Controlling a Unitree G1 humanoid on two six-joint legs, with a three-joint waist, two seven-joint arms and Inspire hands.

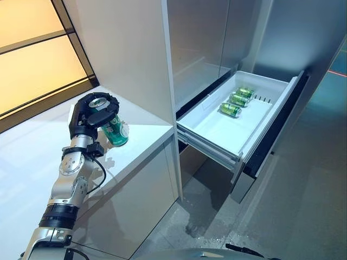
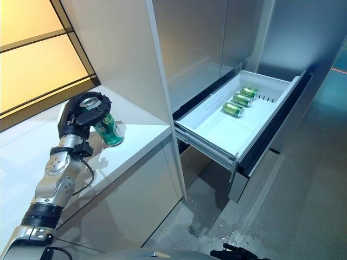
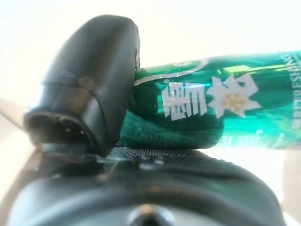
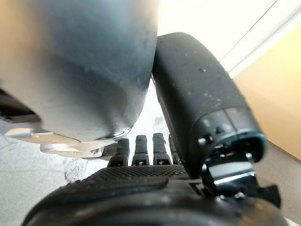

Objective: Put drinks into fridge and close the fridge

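Note:
My left hand (image 1: 95,111) is shut on a green can (image 1: 115,132) over the white counter (image 1: 143,135), left of the fridge. The can is tilted, its silver top showing inside the ring of my fingers and its lower end close to the counter; I cannot tell if it touches. In the left wrist view the thumb (image 3: 89,89) presses the can (image 3: 225,99) against the palm. The fridge's white drawer (image 1: 227,132) is pulled out to the right, with green cans (image 1: 237,100) lying on their sides at its far end. My right hand (image 4: 141,188) hangs idle with relaxed fingers, holding nothing.
A tall white panel (image 1: 135,54) stands between the counter and the grey fridge front (image 1: 200,49). The open drawer juts out over the grey floor (image 1: 303,206). An orange-lit window (image 1: 32,59) lies behind the counter.

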